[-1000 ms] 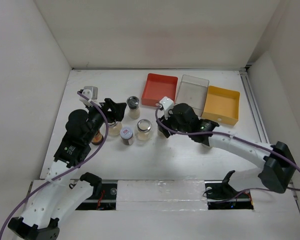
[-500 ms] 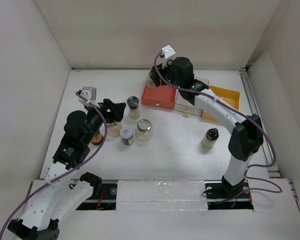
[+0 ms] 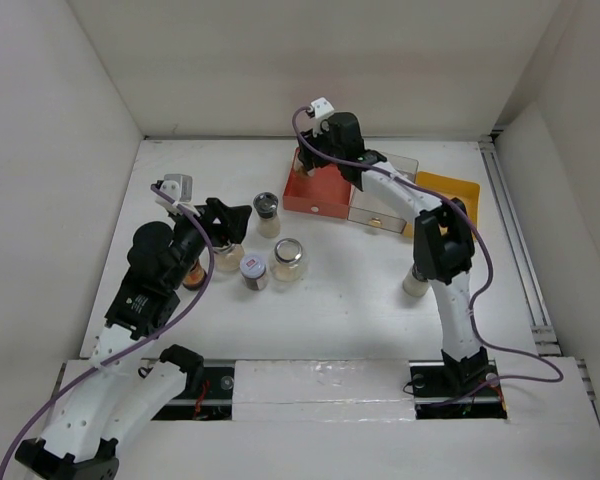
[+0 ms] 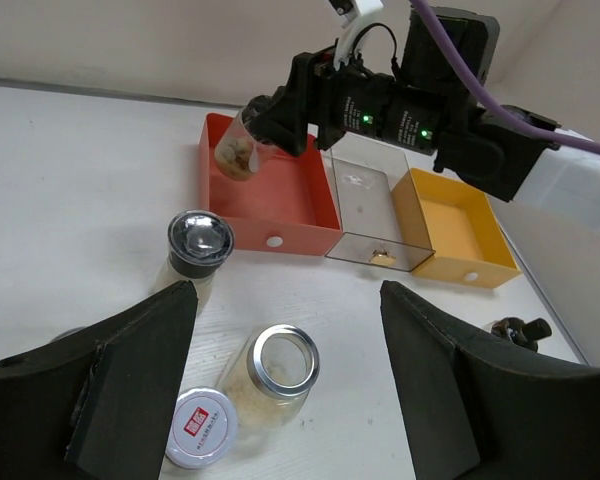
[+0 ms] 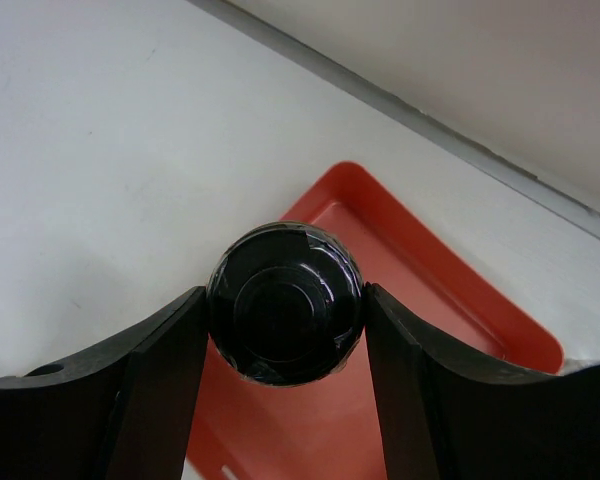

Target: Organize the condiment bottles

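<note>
My right gripper (image 3: 308, 160) is shut on a small glass bottle (image 4: 238, 150) with pale brown contents and a black cap (image 5: 285, 303). It holds the bottle above the far left corner of the red tray (image 3: 315, 195). My left gripper (image 3: 225, 222) is open and empty, hovering over a group of bottles. In the group are a dark-capped bottle (image 3: 267, 212), a silver-capped jar (image 3: 288, 258), a white-and-red-capped jar (image 3: 253, 270), a pale bottle (image 3: 229, 260) under the fingers and an orange-brown one (image 3: 192, 273). A black-topped bottle (image 3: 415, 281) stands by the right arm.
A clear tray (image 3: 380, 185) and a yellow tray (image 3: 442, 208) stand in a row to the right of the red tray, near the back wall. White walls close in the table on the left, the back and the right. The right arm stretches across the trays.
My right arm has swung from beside the jars at the table's middle to the back, carrying the black-capped bottle over the red tray. The black-topped bottle on the right came into view. The left arm has not moved.
</note>
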Controlling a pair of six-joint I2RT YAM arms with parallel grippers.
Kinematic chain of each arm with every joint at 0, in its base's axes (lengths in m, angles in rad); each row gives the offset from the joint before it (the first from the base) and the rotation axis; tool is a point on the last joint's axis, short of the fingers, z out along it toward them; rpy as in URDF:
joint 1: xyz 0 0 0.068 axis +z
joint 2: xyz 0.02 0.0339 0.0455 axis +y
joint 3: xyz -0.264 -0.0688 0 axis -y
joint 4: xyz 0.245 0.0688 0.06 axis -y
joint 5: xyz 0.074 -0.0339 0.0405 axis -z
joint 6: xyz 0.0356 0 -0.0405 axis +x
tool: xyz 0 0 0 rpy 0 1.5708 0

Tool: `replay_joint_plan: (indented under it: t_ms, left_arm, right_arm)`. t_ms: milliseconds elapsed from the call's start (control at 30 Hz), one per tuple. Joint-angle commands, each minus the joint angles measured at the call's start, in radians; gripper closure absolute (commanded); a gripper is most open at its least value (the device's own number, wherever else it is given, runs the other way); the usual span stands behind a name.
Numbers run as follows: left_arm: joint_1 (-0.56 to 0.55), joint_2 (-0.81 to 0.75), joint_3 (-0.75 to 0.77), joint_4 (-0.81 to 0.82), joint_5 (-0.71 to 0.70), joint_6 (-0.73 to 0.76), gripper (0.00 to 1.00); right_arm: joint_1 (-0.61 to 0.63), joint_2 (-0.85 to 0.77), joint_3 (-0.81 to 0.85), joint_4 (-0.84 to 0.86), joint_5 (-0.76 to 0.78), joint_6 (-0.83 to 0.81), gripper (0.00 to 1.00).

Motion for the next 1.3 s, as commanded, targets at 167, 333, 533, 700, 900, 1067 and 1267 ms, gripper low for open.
replay_joint_plan:
  t_ms: [167,333,533,700,900,1067,1267]
  left_arm:
    - [0.002,0.004,-0.001,0.059,0.012,0.004,0.3]
    - [0.002,0.004,-0.001,0.059,0.021,0.004,0.3]
    - [0.002,0.004,-0.001,0.059,0.021,0.004,0.3]
    - [0.002,0.014,-0.001,0.059,0.032,0.004,0.3]
    - [0.002,0.004,-0.001,0.05,0.008,-0.016,0.29]
    - [0.002,0.004,-0.001,0.05,0.012,-0.034,0.23]
    - [0.002,-0.005,-0.001,0.05,0.012,-0.034,0.22]
  right_arm:
    - [0.002,0.103,0.174,0.05,0.059,-0.017,0.67]
    - [0.002,0.147,0.211,0.032,0.08,-0.027,0.56]
    - [0.002,0.118,0.185,0.032,0.091,-0.008,0.21]
    - [0.012,-0.074,0.078,0.032,0.103,-0.008,0.08]
    - [0.012,-0.516,-0.345,0.096,0.387,0.038,0.04]
    - [-0.068,-0.946,-0.904,0.058,0.611,0.191,0.0]
    - [-0.178,-1.29,-1.152,-0.316,0.568,0.414,0.0]
